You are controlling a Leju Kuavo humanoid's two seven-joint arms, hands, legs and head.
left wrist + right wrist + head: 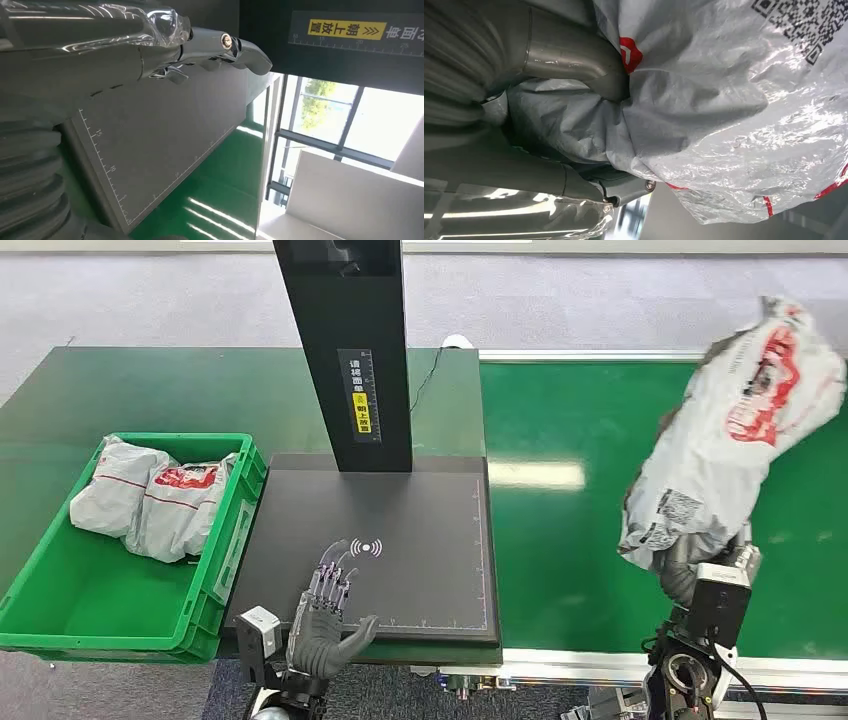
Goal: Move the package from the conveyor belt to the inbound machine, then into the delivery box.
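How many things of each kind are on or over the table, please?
Grey packages: 3, one in the right robot hand, two in the box
Green box: 1
Black inbound machine: 1
Total: 5

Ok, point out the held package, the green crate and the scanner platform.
held package (735,430), head view, on the middle of the grey bag.
green crate (110,640), head view, on its near rim.
scanner platform (420,540), head view, on its bare dark top.
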